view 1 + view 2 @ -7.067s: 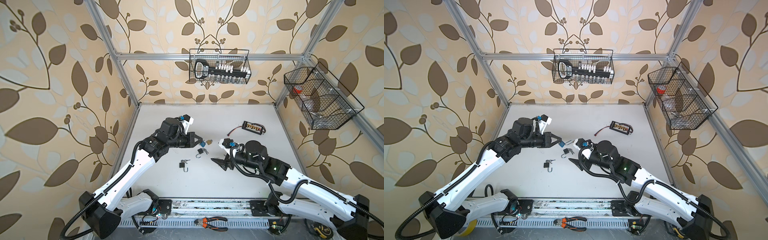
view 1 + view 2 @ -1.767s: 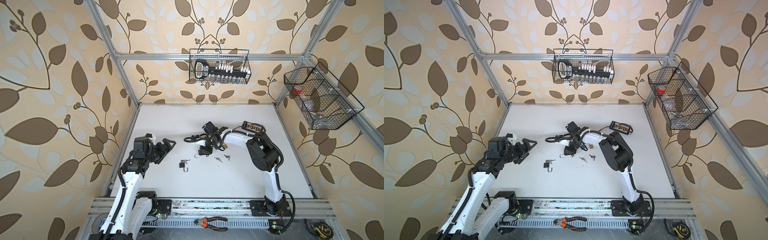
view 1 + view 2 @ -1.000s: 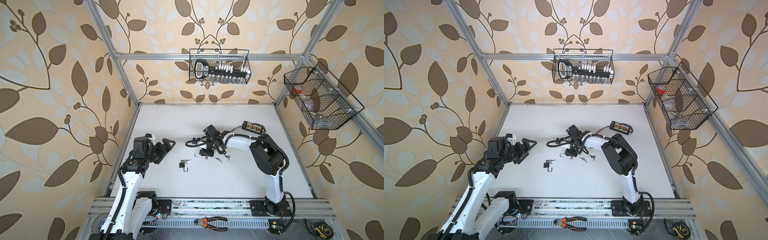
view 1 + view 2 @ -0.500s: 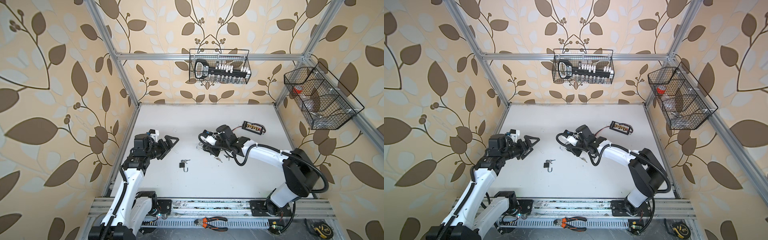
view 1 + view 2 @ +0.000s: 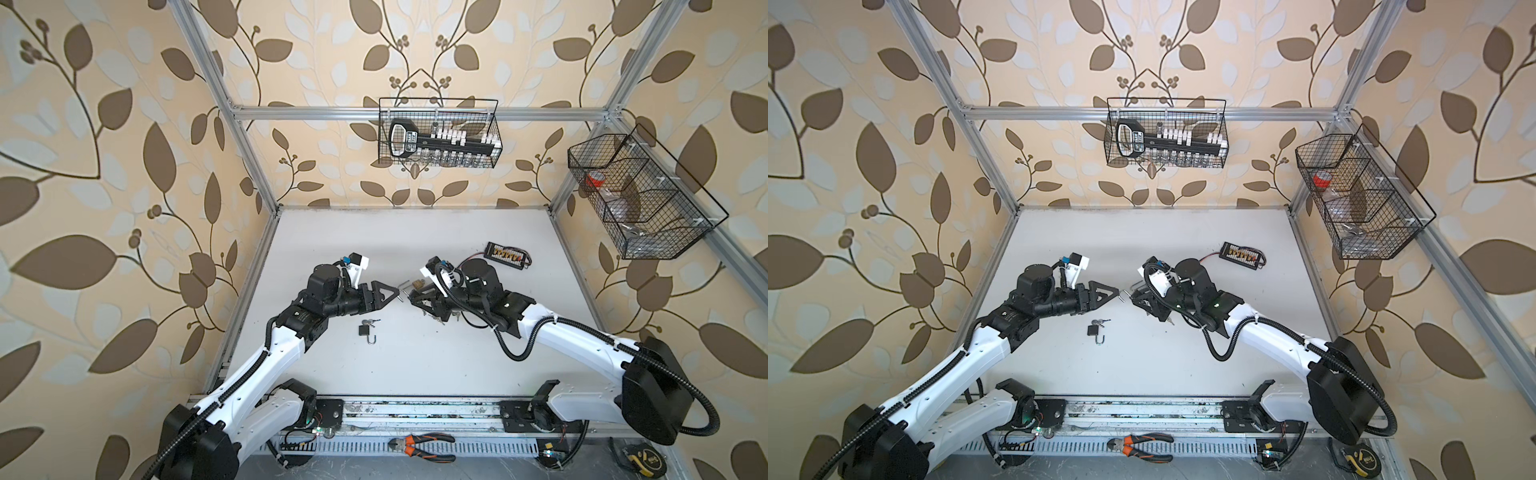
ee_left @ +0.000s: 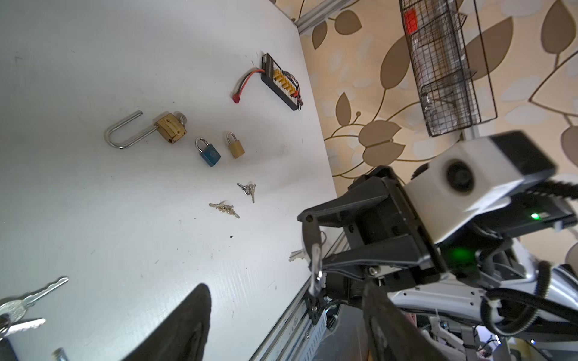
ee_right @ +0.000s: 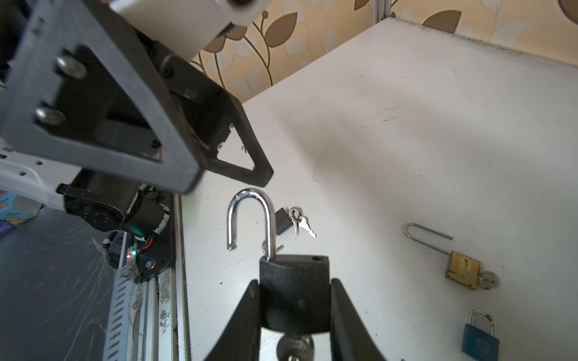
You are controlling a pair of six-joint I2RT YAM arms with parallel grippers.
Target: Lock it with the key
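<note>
I am reading the task as begun but not completed; the right gripper (image 7: 295,290) is clamping the body of the black padlock (image 7: 294,272) and holding it clear of the table (image 5: 415,365), between the two arms in both top views; its shackle (image 7: 250,195) is standing open, with the free leg swung off to the side of its hole, so nothing is locked yet; a key (image 7: 294,345) is sitting in the keyway at the lower end of the body, though that corner of the right wrist view is blurred and I am judging it from its rounded head only. The left gripper (image 5: 395,296) is hovering at the crown of the shackle with its jaws standing apart and gripping nothing; I cannot tell whether a fingertip is touching the metal. What is left, in my judgement: turning the shackle back over its hole, pressing it home, then turning the key. Lying on the table, apart from this work: a small black padlock (image 5: 365,330) with keys, a brass long-shackle padlock (image 6: 170,128), a blue padlock (image 6: 209,154) and loose keys (image 6: 225,208).
</note>
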